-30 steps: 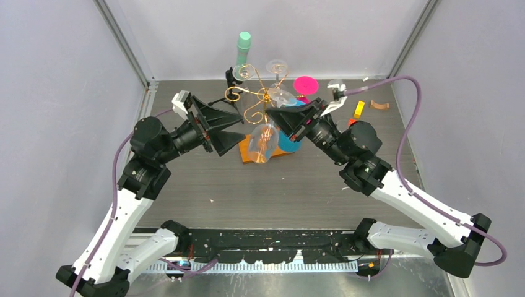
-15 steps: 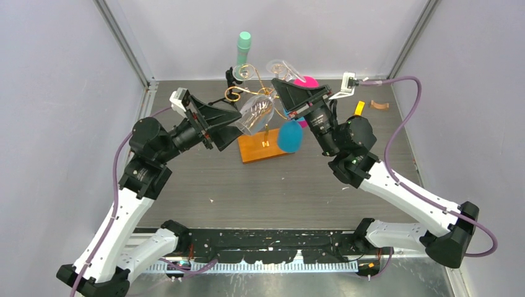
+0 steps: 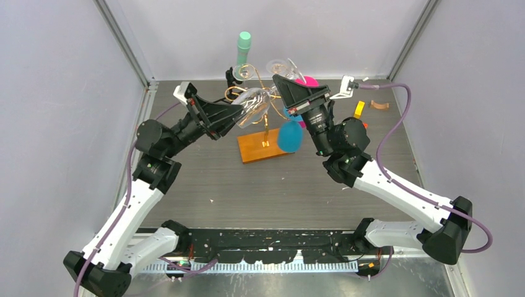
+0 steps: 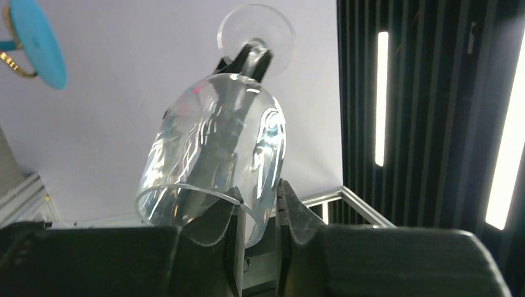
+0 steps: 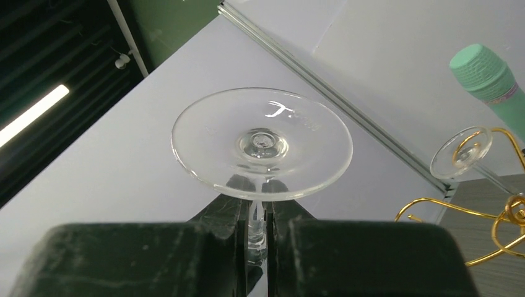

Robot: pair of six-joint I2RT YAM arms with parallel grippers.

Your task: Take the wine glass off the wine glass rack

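A clear wine glass [image 3: 255,104] hangs tilted in the air beside the gold wire arms of the wine glass rack [image 3: 259,148], bowl to the left, foot up and right. My right gripper [image 3: 278,81] is shut on its stem just under the foot [image 5: 262,143]. My left gripper [image 3: 241,112] is shut on the bowl's rim, one finger [image 4: 213,216] inside the bowl [image 4: 216,142] and the other outside. In the right wrist view, my right gripper [image 5: 259,226] pinches the thin stem.
A blue glass [image 3: 290,136], a pink one [image 3: 305,83] and two other clear ones [image 3: 242,73] hang on the rack. A green microphone [image 3: 243,44] and a small black tripod [image 3: 231,79] stand behind it. Small orange bits [image 3: 360,108] lie at the back right.
The right gripper lifted the clear glass from hanging low at the rack up and back, tilting it. The left gripper rose toward the bowl and closed on its rim.
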